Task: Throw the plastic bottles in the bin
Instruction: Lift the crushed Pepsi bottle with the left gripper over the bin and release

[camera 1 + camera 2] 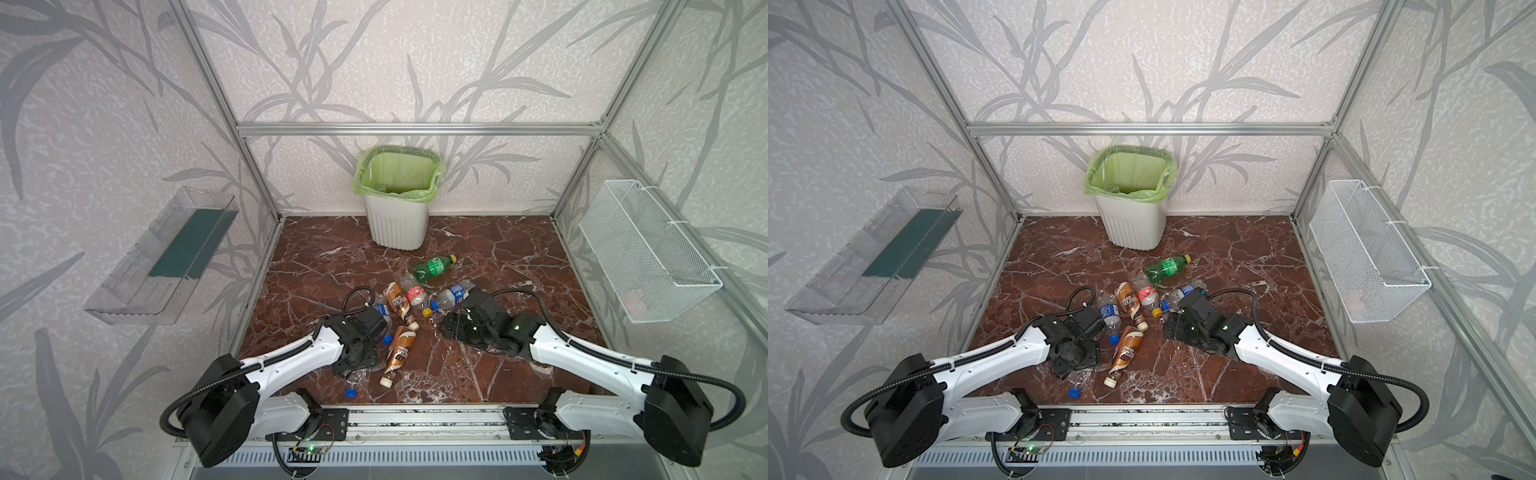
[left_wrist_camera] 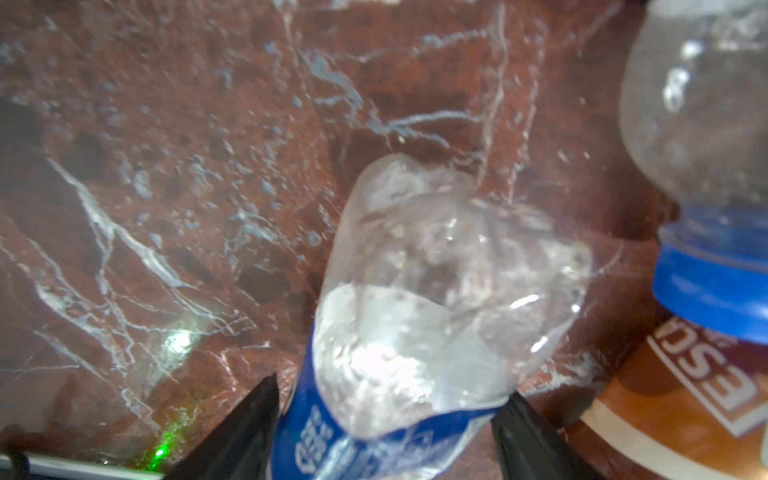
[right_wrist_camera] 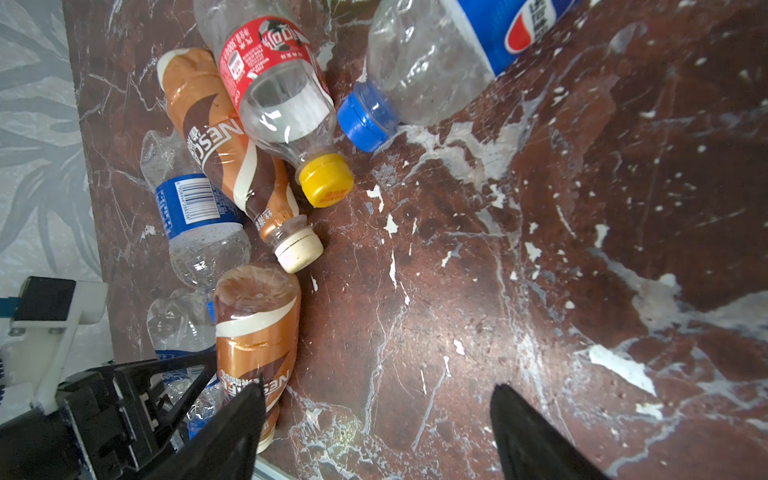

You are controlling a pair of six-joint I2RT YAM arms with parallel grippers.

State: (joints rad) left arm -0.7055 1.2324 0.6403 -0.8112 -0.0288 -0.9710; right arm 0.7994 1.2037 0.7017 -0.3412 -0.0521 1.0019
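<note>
My left gripper reaches down near the floor's front left, its fingers open on both sides of a crushed clear bottle with a blue label; in a top view that bottle shows under the gripper. My right gripper hangs open over bare floor, right of the pile. The pile holds two brown-wrapped bottles, a red-labelled bottle, a green yellow-capped bottle and two more clear blue-labelled bottles. The white bin with its green liner stands at the back.
A clear plastic tray hangs on the left wall and a white wire basket on the right wall. Aluminium frame posts edge the red marble floor. A metal rail runs along the front.
</note>
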